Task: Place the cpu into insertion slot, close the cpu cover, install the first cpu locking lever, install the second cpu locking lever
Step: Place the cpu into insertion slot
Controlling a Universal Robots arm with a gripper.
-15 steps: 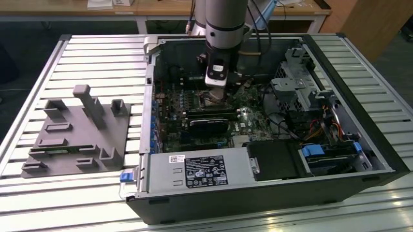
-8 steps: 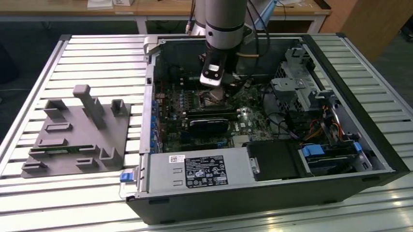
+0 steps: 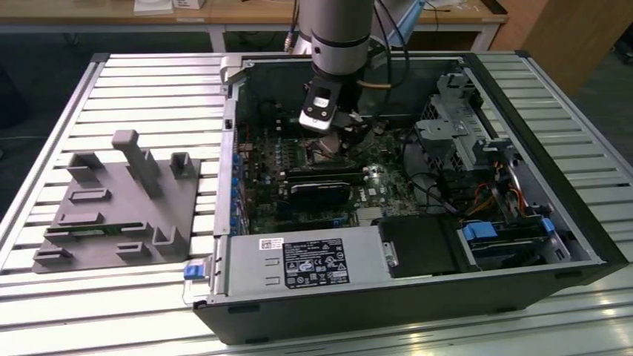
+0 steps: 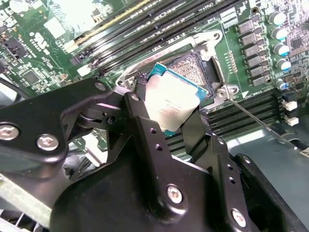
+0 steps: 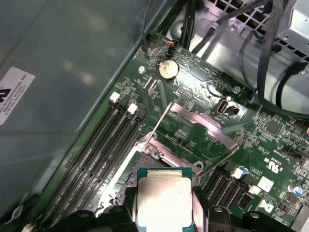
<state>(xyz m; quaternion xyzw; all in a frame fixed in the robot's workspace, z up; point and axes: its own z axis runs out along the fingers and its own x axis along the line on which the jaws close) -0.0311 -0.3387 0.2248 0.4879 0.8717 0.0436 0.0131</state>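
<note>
- Slatted table (image 3: 148, 96): carries the open computer case (image 3: 396, 304), which lies on its side so that the board faces upward and can be reached from above. A grey fixture block (image 3: 118, 208) lies well apart, toward the exterior view's left.
- Arm (image 3: 342, 30): reaches down into the case over the motherboard. The power supply (image 3: 307, 263) lies clear of it.
- Motherboard (image 5: 193, 104): a green board that borders the work site. Long black memory slots (image 5: 104, 145) run just beside the socket, and dark cables (image 5: 270, 58) hang near the far edge, so the approach is crowded.
- Gripper (image 4: 166, 108): the black fingers (image 4: 140, 111) are clamped on two opposite edges of the chip. This leaves its underside free to meet the socket.
- Cpu cover (image 5: 203, 120): a silver frame swung up on its hinge beyond the socket, out of the chip's path.
- Insertion slot (image 4: 195, 65): its dark centre is partly exposed and partly hidden by the chip above it.
- Cpu (image 4: 171, 99): held over the slot, with its silver top toward the cameras. It appears tilted and offset in the second wrist view, so it is judged not yet seated. Whether it touches the socket cannot be told.
- Locking lever (image 4: 256, 118): a thin rod angled away from the socket corner, and so released.
- Coin cell (image 5: 167, 69): lies on the board beyond the cover and plays no part here.
</note>
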